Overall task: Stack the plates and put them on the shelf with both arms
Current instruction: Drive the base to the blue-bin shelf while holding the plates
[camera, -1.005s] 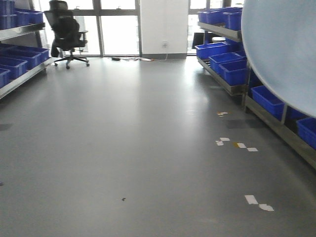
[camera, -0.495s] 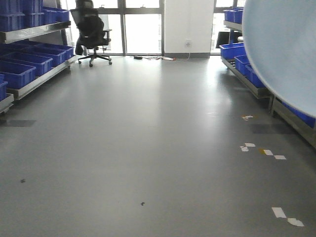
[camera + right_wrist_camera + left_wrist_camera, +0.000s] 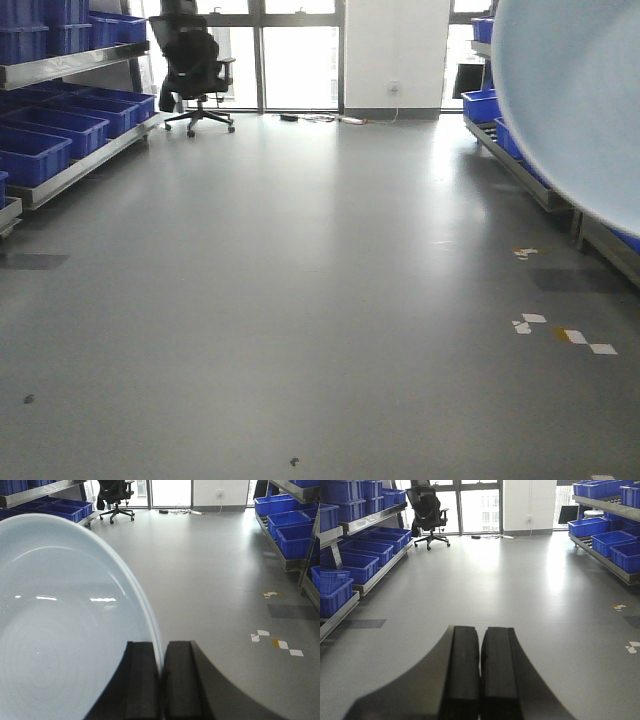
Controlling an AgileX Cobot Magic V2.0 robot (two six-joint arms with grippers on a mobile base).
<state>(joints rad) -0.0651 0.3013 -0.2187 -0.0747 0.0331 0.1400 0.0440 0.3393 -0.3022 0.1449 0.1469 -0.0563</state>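
One plate (image 3: 65,610) clamped by rim in right gripper (image 3: 162,647) | left gripper (image 3: 480,632) closed, empty | view has swung left | shelving pending

Bright daylight, backlit from the far windows (image 3: 300,55).
You see the windows blown out to white, a broad sheen along the grey floor (image 3: 330,200), small highlights on the plate (image 3: 60,630), and its near edge blurred in the front view.
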